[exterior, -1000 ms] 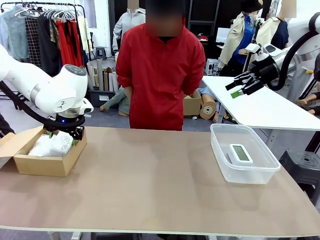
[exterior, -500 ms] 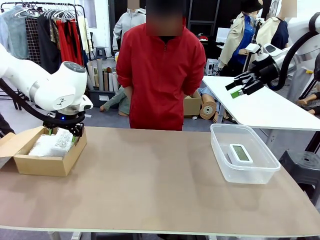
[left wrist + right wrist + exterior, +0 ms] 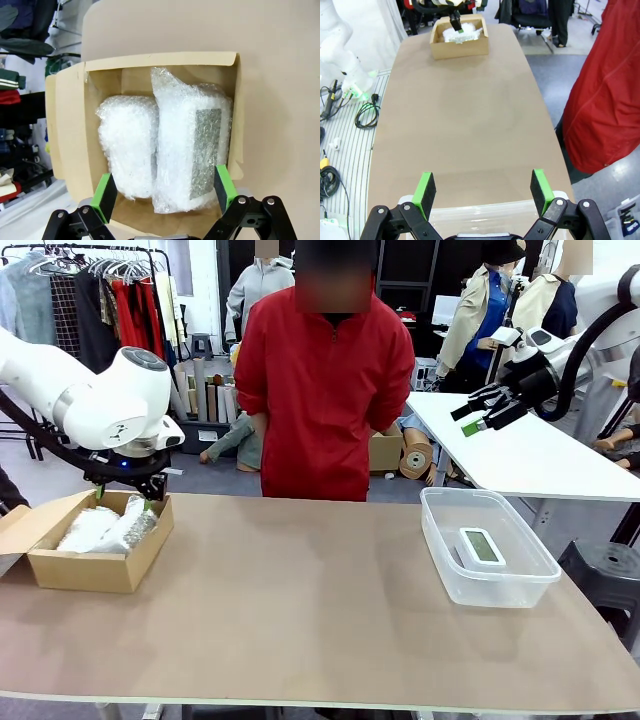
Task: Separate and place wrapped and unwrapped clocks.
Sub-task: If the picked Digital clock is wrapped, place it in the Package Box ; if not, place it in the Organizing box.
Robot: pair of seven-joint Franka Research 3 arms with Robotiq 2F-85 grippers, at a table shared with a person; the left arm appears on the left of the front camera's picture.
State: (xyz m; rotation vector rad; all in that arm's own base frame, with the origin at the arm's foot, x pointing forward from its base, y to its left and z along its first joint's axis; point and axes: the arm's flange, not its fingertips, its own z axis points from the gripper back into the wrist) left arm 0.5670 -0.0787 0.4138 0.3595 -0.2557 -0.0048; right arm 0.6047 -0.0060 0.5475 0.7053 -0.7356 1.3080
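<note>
- Front view: the sorting looks finished. Two bubble-wrapped clocks lie side by side in the cardboard box at the lower left of the frame, and the bare clock lies flat in the clear tub at the right, so the two kinds sit well apart at opposite ends of the tabletop.
- The left hand hangs just above the box's far rim with nothing in it. Its fingers are mostly hidden under the bulky white wrist, so how far they are spread is hard to read here.
- The right hand is raised at the upper right, clear of the tub, fingers spread and empty. A person in red stands at the far edge, hands out of sight behind the body.
- Left wrist view: the left hand is spread wide over the box, green pads on either side of the two wrapped bundles without touching them. The nearer bundle shows a grey screen through the wrap; the other bundle is too clouded to make out its contents.
- Right wrist view: the right hand is spread above the tub's rim, which is cut off at the bottom of the frame. The box sits at the top, small.
</note>
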